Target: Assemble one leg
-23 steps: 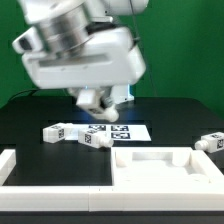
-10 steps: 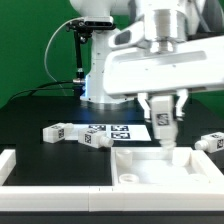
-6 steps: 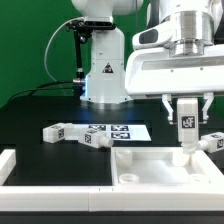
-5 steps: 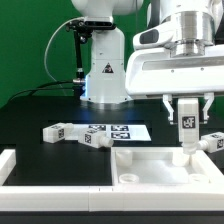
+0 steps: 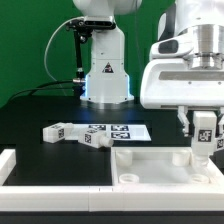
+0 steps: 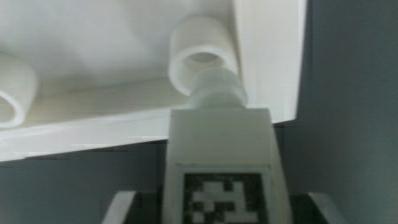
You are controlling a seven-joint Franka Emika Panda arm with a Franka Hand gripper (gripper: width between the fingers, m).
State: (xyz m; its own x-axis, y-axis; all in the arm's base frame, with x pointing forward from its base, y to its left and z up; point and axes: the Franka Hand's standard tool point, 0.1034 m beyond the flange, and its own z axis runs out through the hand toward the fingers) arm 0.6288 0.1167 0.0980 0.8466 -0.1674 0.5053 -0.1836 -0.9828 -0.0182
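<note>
My gripper point(image 5: 204, 126) is shut on a leg point(image 5: 204, 133), a small white block with a black-and-white tag. It holds the leg upright over the near right corner of the large white panel point(image 5: 150, 160) on the exterior view's right. The leg's lower tip is at the panel's corner. In the wrist view the leg point(image 6: 221, 140) fills the middle between my gripper's point(image 6: 221, 210) fingers. Its narrow tip points at a round socket point(image 6: 199, 48) in the corner of the panel point(image 6: 107, 100). I cannot tell whether the tip is inside the socket.
Two more legs point(image 5: 58, 132) point(image 5: 97, 139) lie on the black table at the exterior view's left. The marker board point(image 5: 128, 131) lies behind the panel. A white raised border point(image 5: 8, 162) runs along the front left. The robot base point(image 5: 104, 70) stands at the back.
My gripper has carried the leg from above the marker board toward the exterior view's right. It now holds the leg lower, over the panel's near right corner.
</note>
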